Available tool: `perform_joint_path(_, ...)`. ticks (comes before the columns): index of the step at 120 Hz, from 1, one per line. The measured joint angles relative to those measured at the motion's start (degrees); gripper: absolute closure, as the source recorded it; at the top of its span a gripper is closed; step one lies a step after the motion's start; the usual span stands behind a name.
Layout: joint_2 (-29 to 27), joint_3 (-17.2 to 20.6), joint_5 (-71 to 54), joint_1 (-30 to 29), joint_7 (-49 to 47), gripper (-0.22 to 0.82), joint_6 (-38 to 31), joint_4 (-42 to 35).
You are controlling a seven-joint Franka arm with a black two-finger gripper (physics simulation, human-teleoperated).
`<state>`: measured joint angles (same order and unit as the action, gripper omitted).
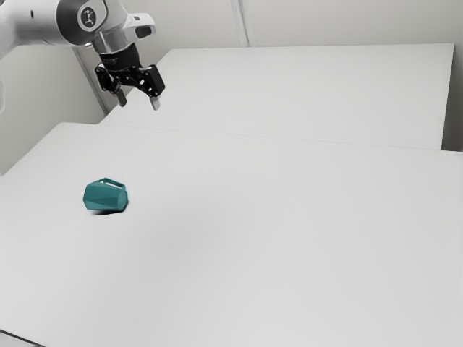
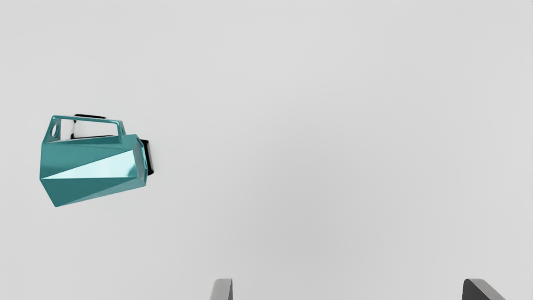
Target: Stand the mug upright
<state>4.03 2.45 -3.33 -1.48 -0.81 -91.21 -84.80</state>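
In the exterior view my gripper [image 1: 138, 103] hangs high above the table, with its two fingers wide apart and nothing between them. The teal faceted mug [image 1: 105, 197] lies on its side on the tabletop, lower in that view than the gripper and well apart from it. From the wrist view, the mug [image 2: 89, 164] is off to one side of the gripper [image 2: 347, 287], beyond the fingertip with the lighter inner edge. Its angular handle sticks out along one side of the body. The inside of the mug is hidden.
A broad white table [image 1: 275, 238] carries the mug. Behind it is another pale flat surface [image 1: 311, 94], reaching back to light wall panels. A dark thin line crosses the near corner at the exterior view's lower left.
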Motion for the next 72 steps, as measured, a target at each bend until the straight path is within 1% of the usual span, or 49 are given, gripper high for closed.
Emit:
perform_joint_path(49,-0.13,0.14,0.07,-0.62,-0.12,0.00,-0.06,-0.39)
perform_joint_path(72,-0.33,-0.15,0.27,-1.44,-0.38,0.00,-1.14,-3.29)
